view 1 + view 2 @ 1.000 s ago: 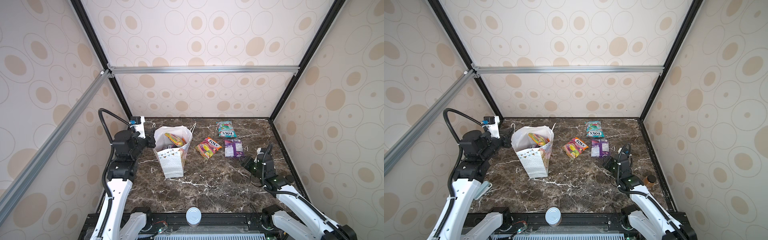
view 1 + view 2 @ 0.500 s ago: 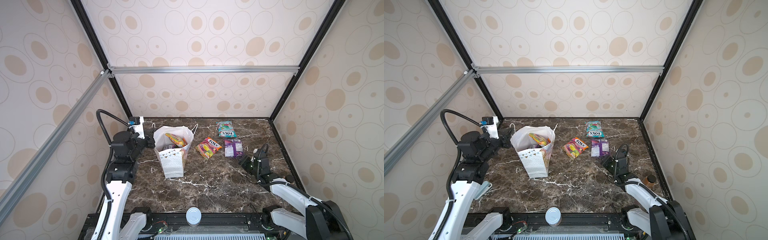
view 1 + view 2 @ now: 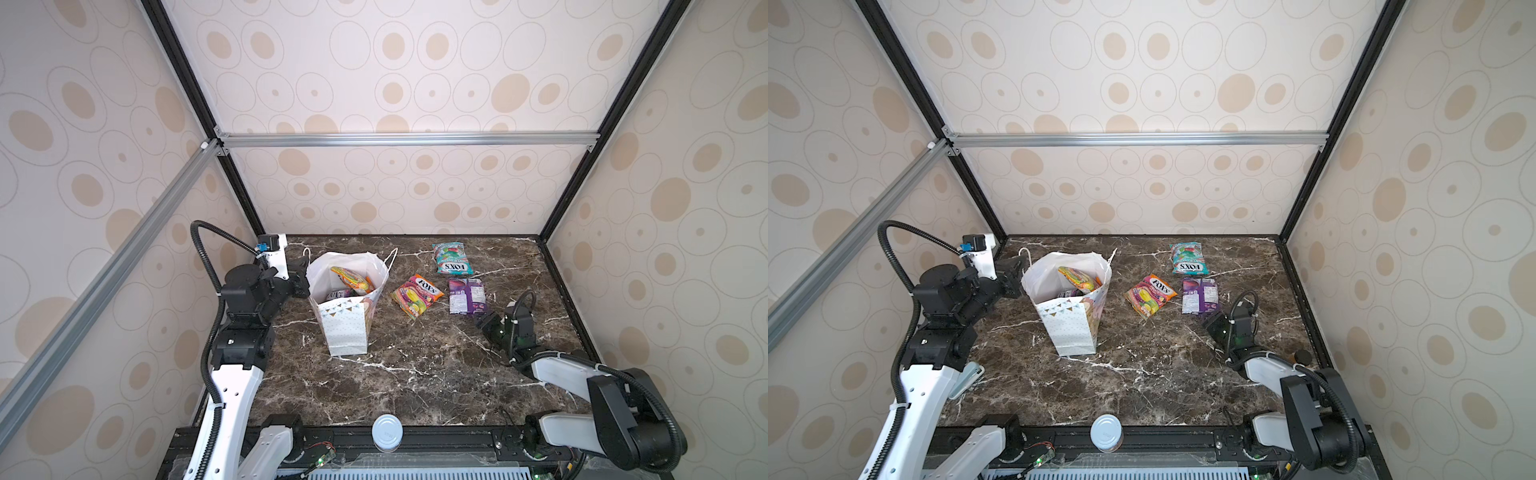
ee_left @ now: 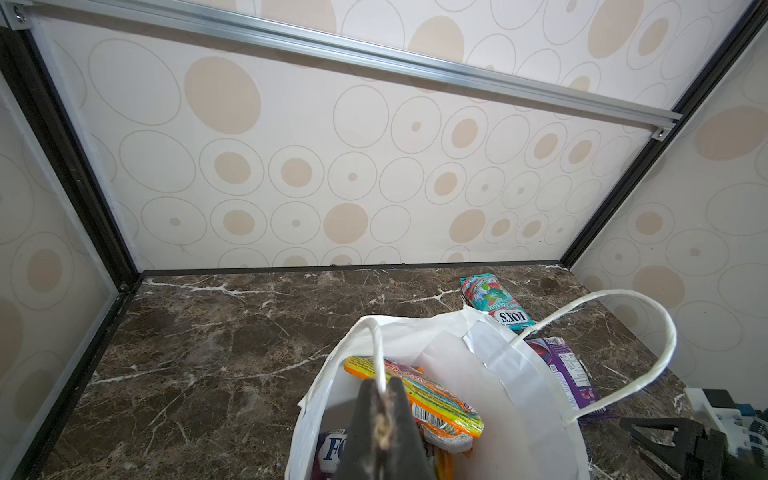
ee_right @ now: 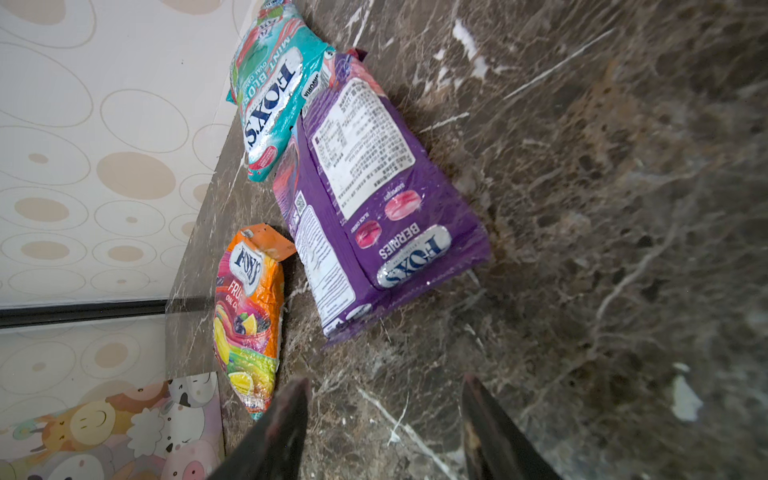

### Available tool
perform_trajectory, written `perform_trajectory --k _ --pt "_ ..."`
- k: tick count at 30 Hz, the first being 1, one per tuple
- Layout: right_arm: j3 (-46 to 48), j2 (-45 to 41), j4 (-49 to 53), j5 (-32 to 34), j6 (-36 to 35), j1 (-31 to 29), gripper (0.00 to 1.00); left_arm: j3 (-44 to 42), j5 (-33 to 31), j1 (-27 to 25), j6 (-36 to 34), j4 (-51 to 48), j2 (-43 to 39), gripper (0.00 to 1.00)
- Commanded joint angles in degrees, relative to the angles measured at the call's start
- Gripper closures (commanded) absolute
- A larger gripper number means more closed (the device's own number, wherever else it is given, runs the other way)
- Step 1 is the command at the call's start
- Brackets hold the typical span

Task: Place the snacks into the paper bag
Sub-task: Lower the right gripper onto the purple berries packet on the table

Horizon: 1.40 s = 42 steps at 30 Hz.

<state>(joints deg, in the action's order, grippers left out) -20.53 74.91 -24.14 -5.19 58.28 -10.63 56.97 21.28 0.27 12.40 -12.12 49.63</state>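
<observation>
Approach: right fingers (image 5: 278, 432), spread empty, should straddle the near end of the purple packet (image 5: 374, 199); left fingers (image 4: 399, 436) seemingly pinch the bag (image 4: 519, 395) by its cord (image 4: 378, 353).

bag mouth: paper bag (image 3: 347, 328) open upward; room above the snacks (image 3: 351, 279) inside.
rim blockers: left gripper (image 4: 380, 395) clamped on cord handle (image 4: 376, 349), bag's 9 o'clock; other handle loop (image 4: 648, 316) sticks up at 1 o'clock.
bag's 3 o'clock: bare gap, then orange packet (image 3: 417, 295).
right gripper (image 5: 386, 415): jaws apart, nothing between; purple packet (image 3: 466, 296) at its 11 o'clock, not touching.
table (image 3: 415, 374), 4–8 o'clock: bare marble.
</observation>
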Motion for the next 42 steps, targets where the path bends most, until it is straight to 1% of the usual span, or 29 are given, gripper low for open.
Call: perform_trajectory --k 1,11,22,28,32,36,39,42 --pt "-0.2 1.2 -3.6 0.3 1.2 0.6 0.40 0.3 0.0 0.3 -0.4 1.6 -1.4 1.00" --pt "-1.0 3.9 -4.5 -0.6 -0.3 2.7 0.40 0.4 -0.5 0.3 -0.7 1.4 -1.6 1.00" --pt "-4.4 11.2 -7.4 -4.3 -1.1 3.9 0.40 0.4 -0.3 0.3 -0.7 1.3 -1.3 1.00" --pt "-4.8 13.5 -9.2 -3.4 -0.9 4.3 0.40 0.3 -0.8 0.3 -1.0 1.3 -1.5 1.00" --pt "-5.3 15.9 -10.6 -4.0 -0.7 4.8 0.42 0.3 -0.8 0.3 -1.0 1.3 -1.5 1.00" --pt "-5.5 17.3 -11.9 -4.0 -0.6 5.2 0.47 0.3 -0.8 0.3 -1.2 1.3 -1.4 1.00" --pt "-6.1 17.9 -12.0 -4.0 -1.0 5.4 0.58 0.4 -0.7 0.3 -1.2 1.3 -1.3 1.00" --pt "-6.5 18.6 -12.1 -4.6 -1.3 5.6 0.73 0.4 -0.7 0.3 -1.1 1.3 -1.4 1.00"
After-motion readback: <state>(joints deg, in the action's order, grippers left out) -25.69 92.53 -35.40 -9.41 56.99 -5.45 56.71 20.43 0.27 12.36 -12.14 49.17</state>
